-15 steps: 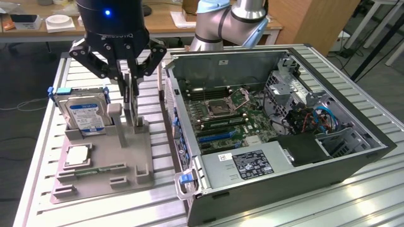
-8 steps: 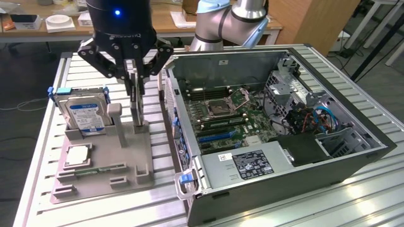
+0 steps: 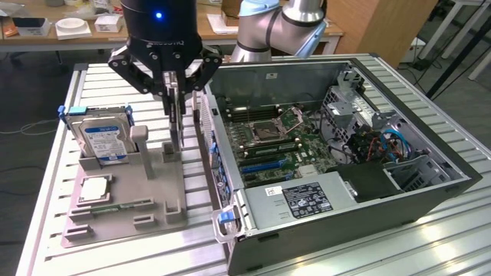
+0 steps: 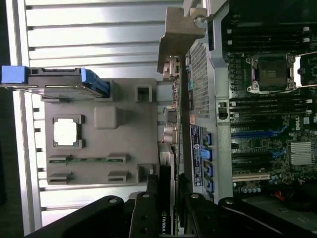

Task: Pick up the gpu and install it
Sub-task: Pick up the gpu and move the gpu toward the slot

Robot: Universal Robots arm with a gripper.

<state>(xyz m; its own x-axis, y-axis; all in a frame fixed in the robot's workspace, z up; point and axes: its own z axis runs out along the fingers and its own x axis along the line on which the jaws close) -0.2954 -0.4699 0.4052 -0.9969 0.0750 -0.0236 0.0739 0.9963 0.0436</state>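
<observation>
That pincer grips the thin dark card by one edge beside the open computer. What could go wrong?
The gpu is held only by its top edge in the pincer, so it might tilt or slip. It hangs close to the case wall and the grey holder, so it could snag on either.

Slatted aluminium counter, pale glare on slats. Behind counter: long wooden desk, white boxes and papers on top. Behind counter's far corner: wooden cabinet side. Beside counter, exterior view's left: grey floor, pale cable lying loose.
</observation>
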